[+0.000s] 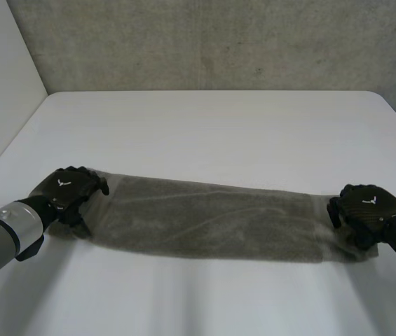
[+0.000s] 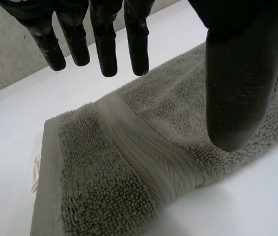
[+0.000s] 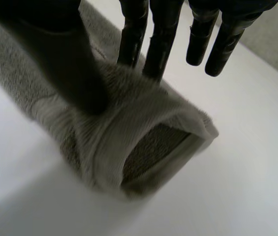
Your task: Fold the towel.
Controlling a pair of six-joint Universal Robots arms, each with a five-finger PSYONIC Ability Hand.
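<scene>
Taking hold of the towel, flat across the lower middle of the surface, with left hand spread above its left end, right hand pinching the right end; next likely the right hand pulls it to the right.

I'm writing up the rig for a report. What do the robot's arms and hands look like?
The left robot hand and right robot hand are black, with rounded segmented fingers and a small white mark on each back. Silver-grey cuffs sit at the wrists.
</scene>
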